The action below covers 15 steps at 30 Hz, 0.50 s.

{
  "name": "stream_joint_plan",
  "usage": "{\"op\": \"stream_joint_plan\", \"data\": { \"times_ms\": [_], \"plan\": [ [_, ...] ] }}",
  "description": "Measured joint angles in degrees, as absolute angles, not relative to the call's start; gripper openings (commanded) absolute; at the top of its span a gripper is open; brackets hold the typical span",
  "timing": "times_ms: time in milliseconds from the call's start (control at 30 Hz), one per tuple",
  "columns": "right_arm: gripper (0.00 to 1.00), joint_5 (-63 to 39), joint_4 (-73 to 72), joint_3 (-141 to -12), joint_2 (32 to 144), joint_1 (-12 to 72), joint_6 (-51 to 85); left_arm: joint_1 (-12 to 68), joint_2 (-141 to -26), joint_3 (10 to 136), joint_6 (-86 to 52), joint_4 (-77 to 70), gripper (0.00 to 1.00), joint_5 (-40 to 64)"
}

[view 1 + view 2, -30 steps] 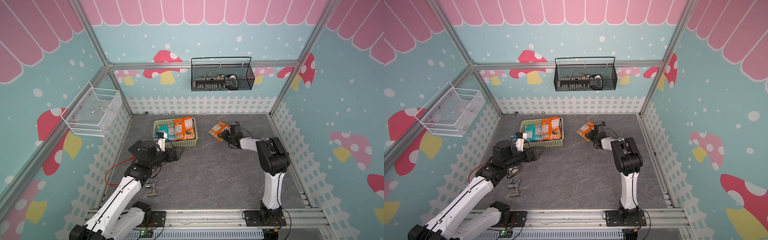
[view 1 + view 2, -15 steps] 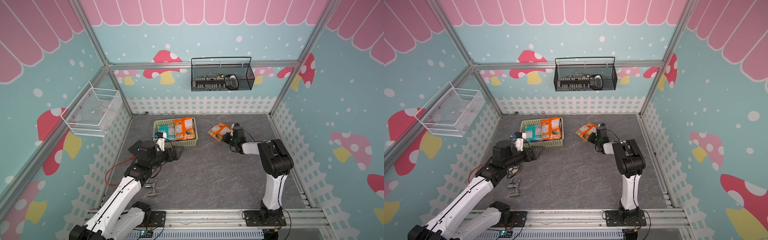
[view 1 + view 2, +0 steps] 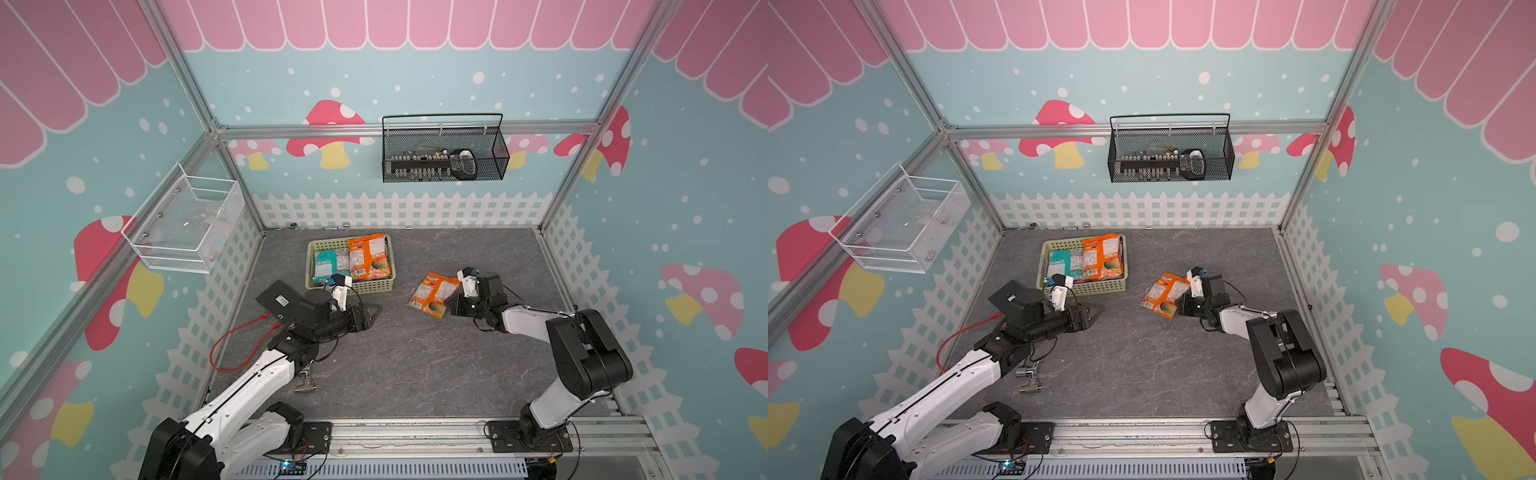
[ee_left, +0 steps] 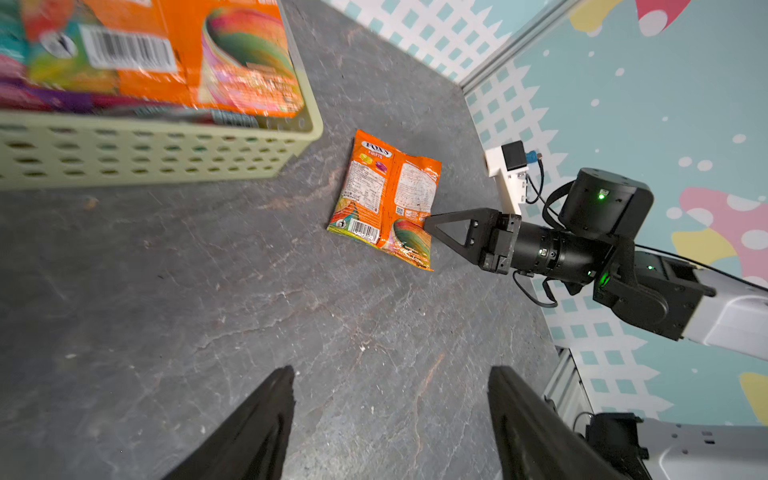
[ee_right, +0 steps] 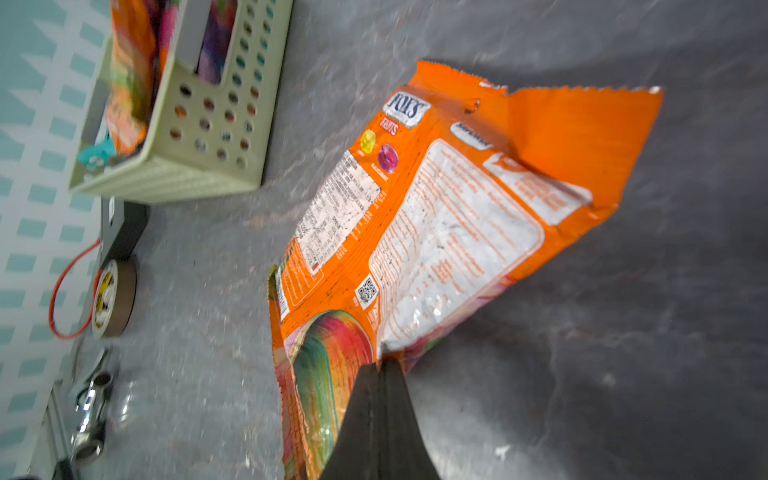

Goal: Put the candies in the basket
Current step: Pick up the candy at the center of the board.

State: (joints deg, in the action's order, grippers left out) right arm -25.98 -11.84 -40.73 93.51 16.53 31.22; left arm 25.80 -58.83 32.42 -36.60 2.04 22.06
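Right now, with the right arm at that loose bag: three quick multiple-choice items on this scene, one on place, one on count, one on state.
1. Where is the orange FOX'S bag relative to the basket?
A inside it; B outside it, on the side of the right gripper; C under it.
2. How many bags are outside the basket?
A one; B three; C five.
3. The right gripper is:
A open above the basket; B shut on the orange FOX'S bag's edge; C open and empty.

Answers:
1 B, grey tabletop shows between bag and basket in both top views.
2 A, only the orange one is outside.
3 B, both wrist views show the closed fingers pinching its edge.
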Motion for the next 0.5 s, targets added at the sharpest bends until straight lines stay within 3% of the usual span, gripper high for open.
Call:
{"op": "stream_joint_plan", "data": {
  "times_ms": [233, 500],
  "plan": [
    [0.00, -32.23, -6.98, -38.15, 92.23, 24.36, 27.16, 31.57, -67.22, 28.88, -41.91, -4.69, 0.57, 16.80],
    [0.00, -34.17, -7.46, -36.77, 92.64, 27.49, 26.96, 32.12, -75.64, 27.33, -45.25, -8.93, 0.52, 12.16]
  ]
}}
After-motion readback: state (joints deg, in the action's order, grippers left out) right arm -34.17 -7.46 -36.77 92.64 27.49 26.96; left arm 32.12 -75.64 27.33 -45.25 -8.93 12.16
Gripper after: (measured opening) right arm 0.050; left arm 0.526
